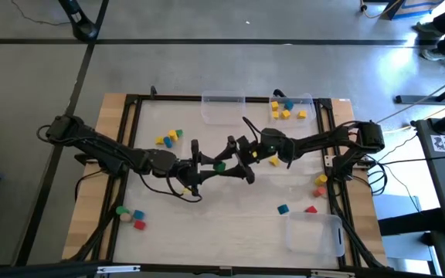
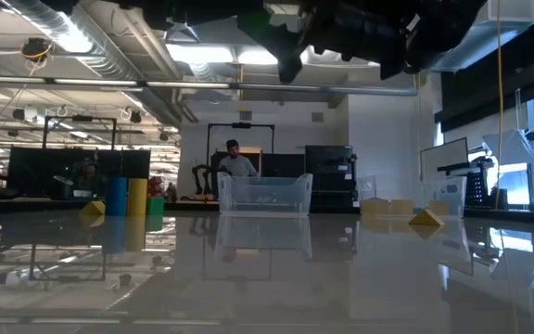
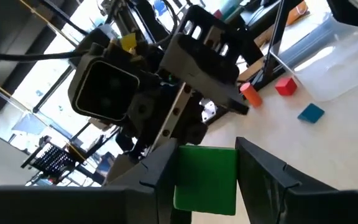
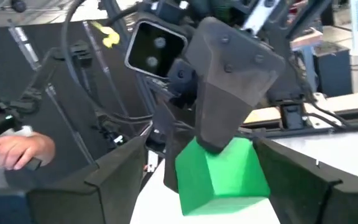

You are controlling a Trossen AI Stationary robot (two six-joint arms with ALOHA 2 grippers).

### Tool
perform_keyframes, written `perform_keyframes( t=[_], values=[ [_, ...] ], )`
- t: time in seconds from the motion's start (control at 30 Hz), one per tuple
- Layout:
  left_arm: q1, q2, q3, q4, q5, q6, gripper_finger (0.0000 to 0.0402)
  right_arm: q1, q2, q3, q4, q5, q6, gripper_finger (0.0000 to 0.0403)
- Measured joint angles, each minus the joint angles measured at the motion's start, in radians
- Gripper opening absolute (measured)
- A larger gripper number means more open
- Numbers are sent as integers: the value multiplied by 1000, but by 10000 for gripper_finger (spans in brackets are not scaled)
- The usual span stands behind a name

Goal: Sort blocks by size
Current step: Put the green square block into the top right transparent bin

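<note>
A green block [image 1: 219, 165] hangs above the middle of the table, with my left gripper [image 1: 212, 165] shut on it. The left wrist view shows the block [image 3: 205, 180] between that gripper's two dark fingers. My right gripper [image 1: 233, 159] faces it from the table's right side and is open. In the right wrist view its fingers stand to either side of the block [image 4: 224, 175], and a gap shows on at least one side. Other blocks lie scattered on the table: yellow and blue ones [image 1: 169, 139], a green, tan and red group [image 1: 130, 217], and a blue one [image 1: 283, 208]. My left gripper pinches the green block by two opposite faces [image 3: 183, 182] between its two fingers. The fingers come in about level from the table's left side. One finger [image 4: 224, 106] covers the block's upper face in the right wrist view. The block is lifted clear of the table.
One clear bin [image 1: 222, 108] sits at the far edge, and beside it another holds yellow blocks [image 1: 286, 112]. A third clear bin [image 1: 315, 233] is at the near right. Red [image 1: 310, 209], orange [image 1: 321, 181] and yellow [image 1: 273, 161] blocks lie on the right. A person's hand [image 4: 17, 149] shows beyond the table.
</note>
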Motion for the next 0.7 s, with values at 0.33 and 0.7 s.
perform_keyframes(
  t=[0.33,0.7],
  values=[
    [-1,0,0,0,5,-3,131,2,0,1,-18,4,-22,174],
    [-12,0,-1,-3,-8,5,160,1,-1,1,-19,6,-66,141]
  ],
)
